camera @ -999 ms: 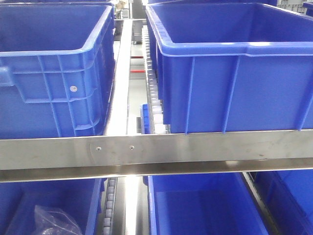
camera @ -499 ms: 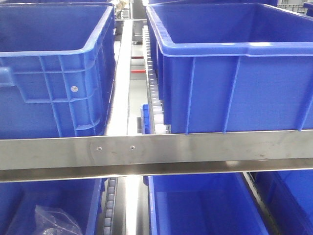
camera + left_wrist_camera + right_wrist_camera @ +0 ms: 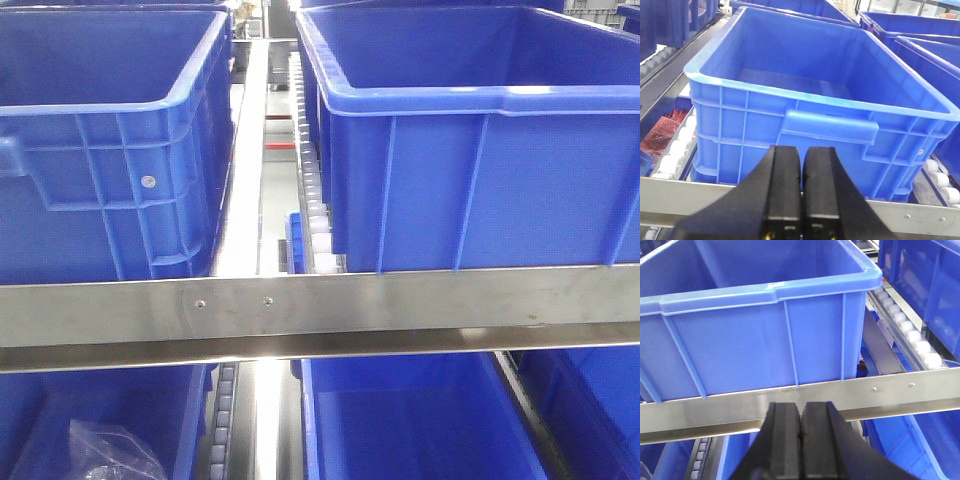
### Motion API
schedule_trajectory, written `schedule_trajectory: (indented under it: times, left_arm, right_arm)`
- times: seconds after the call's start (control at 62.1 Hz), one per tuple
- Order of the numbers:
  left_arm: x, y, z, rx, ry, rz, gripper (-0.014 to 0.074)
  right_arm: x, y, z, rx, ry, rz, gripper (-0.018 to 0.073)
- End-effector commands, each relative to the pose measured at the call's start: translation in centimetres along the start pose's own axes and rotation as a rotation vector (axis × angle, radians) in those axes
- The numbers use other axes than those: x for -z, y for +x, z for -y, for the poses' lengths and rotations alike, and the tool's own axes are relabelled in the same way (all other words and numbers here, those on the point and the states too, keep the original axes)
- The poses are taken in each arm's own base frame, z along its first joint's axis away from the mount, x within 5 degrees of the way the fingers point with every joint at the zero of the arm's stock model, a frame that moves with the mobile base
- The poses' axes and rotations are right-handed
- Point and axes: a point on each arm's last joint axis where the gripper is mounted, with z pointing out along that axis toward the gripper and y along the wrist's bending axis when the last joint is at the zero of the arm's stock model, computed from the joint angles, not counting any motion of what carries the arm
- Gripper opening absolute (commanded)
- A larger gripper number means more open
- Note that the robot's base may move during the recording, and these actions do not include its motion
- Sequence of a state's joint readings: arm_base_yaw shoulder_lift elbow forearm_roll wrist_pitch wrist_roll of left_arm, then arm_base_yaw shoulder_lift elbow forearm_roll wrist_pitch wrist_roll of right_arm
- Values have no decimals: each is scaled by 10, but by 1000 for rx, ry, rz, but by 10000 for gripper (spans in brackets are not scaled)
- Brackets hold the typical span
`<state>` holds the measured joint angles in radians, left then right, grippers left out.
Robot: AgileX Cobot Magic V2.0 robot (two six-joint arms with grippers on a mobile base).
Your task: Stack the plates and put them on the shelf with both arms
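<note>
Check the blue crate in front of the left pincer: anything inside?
The blue crate shows bare blue walls and part of a bare floor; no plates visible. Its near wall hides the front floor strip. The left pincer is shut, empty.

2 big blue bins on upper shelf, left bin & right bin, approx 3 more blue bins below incl. middle one, 1 steel front rail, 1 clear plastic bag, 2 roller tracks, 0 plates seen

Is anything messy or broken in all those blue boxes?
Nothing looks broken or spilled. The blue bins sit straight on the shelf rail. One stray thing is a crumpled clear plastic bag in the lower left bin. No plates show anywhere.
</note>
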<state>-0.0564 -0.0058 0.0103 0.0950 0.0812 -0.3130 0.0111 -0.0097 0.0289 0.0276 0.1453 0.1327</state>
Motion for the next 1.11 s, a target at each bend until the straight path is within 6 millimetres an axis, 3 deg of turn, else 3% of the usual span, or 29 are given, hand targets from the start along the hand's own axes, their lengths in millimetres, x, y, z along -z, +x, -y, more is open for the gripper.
schedule_trajectory:
  times: [0.0, 0.338, 1.095]
  left_arm:
    - [1, -1, 1, 8, 24, 73, 89]
    - [2, -9, 3, -98, 38, 161, 89]
    - [1, -7, 2, -89, 34, 141, 89]
  right_arm:
    - [3, -14, -2, 7, -11, 122, 56]
    - [3, -14, -2, 7, -11, 122, 56]
    - [3, -14, -2, 7, -11, 122, 56]
